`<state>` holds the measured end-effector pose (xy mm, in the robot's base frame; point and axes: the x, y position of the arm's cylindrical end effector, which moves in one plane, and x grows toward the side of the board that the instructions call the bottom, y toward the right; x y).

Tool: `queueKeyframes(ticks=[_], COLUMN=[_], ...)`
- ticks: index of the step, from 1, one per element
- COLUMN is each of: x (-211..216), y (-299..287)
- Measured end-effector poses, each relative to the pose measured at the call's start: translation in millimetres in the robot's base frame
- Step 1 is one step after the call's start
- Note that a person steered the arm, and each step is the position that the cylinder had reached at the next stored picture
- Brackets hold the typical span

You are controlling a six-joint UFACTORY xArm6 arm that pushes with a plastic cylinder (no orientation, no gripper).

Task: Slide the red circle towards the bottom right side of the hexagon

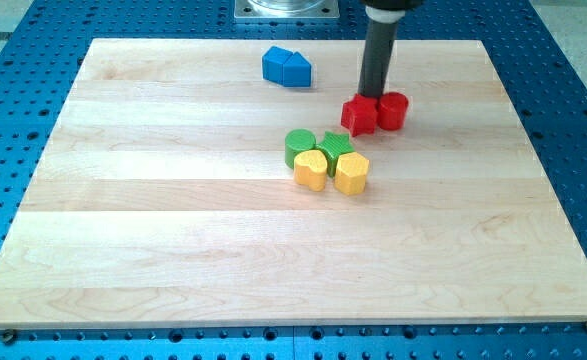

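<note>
The red circle (393,110) lies on the wooden board (173,230) right of centre, near the view's top, touching a red star-like block (359,116) on its left. My tip (374,96) stands just behind the two red blocks, at the seam between them. The yellow hexagon (352,172) lies below and left of the red circle, in a cluster with a yellow heart-like block (310,169), a green circle (299,146) and a green star-like block (334,146).
Two blue blocks (287,67), touching each other, lie near the board's top edge left of my rod. A blue perforated table (573,120) surrounds the board.
</note>
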<state>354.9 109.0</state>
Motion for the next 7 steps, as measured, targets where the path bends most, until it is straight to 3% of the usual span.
queueKeyframes(ticks=[1, 3, 4, 5, 7], x=[26, 1, 65, 86, 40], y=[16, 45, 63, 67, 70])
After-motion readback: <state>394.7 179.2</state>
